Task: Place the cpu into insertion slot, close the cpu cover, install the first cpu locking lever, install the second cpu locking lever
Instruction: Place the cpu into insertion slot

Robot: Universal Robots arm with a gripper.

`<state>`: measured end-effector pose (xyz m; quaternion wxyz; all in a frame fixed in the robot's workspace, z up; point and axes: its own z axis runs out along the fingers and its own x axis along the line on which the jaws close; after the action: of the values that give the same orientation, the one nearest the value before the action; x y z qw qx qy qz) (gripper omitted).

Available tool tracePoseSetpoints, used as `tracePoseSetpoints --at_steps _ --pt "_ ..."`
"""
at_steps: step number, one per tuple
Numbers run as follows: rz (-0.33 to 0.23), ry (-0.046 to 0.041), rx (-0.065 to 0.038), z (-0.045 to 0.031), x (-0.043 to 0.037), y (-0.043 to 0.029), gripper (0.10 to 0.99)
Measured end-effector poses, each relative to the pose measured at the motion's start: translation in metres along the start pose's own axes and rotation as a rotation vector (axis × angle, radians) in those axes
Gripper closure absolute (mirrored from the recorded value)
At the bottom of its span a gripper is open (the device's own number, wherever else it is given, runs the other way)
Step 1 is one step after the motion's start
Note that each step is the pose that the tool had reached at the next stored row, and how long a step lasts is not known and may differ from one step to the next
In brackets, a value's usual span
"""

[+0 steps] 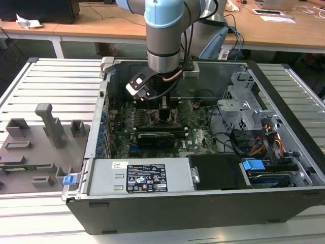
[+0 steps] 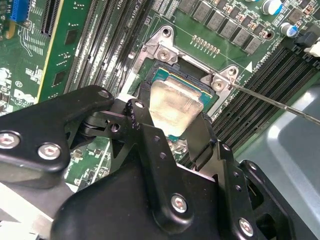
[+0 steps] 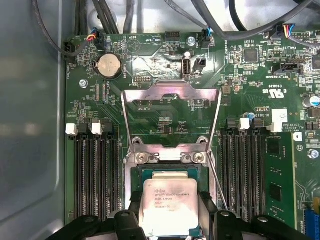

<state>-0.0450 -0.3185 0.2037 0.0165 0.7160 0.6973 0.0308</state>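
My gripper (image 1: 165, 104) reaches down into the open computer case (image 1: 284, 101) over the motherboard. In both wrist views its black fingers (image 3: 131, 220) flank the cpu (image 3: 170, 207), a pale silvery square chip, and press on two opposite edges. The cpu (image 2: 175, 106) sits over the insertion slot (image 3: 167, 173), slightly off square to the black frame; I cannot tell if it is seated. The cpu cover (image 3: 170, 89), a silver frame with a large window, stands swung open beyond the slot. A thin wire locking lever (image 2: 270, 100) sticks out, unlatched, beside the slot.
Long black memory slots (image 3: 97, 175) run on both sides of the socket. A black card (image 1: 160, 138) lies across the board nearer the power supply (image 1: 137, 178). A metal drive cage (image 1: 249, 107) and cables fill the exterior view's right. A grey fixture tray (image 1: 35, 142) lies outside the case.
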Motion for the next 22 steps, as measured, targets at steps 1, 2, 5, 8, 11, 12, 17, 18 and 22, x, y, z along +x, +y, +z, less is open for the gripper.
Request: tracePoseSetpoints --at_steps 1,2,5,8,11,12,17,18,22 --pt "0.0 -0.0002 0.0 0.0004 0.0 -0.0001 0.561" --pt "0.0 -0.0003 0.0 0.0004 0.0 -0.0001 0.561" --pt "0.0 -0.0002 0.0 0.0005 0.0 -0.0001 0.561" --pt "0.0 -0.0001 0.0 0.0005 0.0 -0.0001 0.561" --pt "0.0 -0.0001 0.0 0.0007 0.0 0.0 0.549" --pt "0.0 -0.0001 0.0 0.0008 0.0 0.0001 0.549" --pt "0.0 0.0002 0.0 -0.0006 0.0 0.0004 0.482" --pt "0.0 0.0002 0.0 -0.0072 0.0002 0.0009 0.482" --pt "0.0 -0.0023 0.0 -0.0129 0.0003 0.0013 0.749"
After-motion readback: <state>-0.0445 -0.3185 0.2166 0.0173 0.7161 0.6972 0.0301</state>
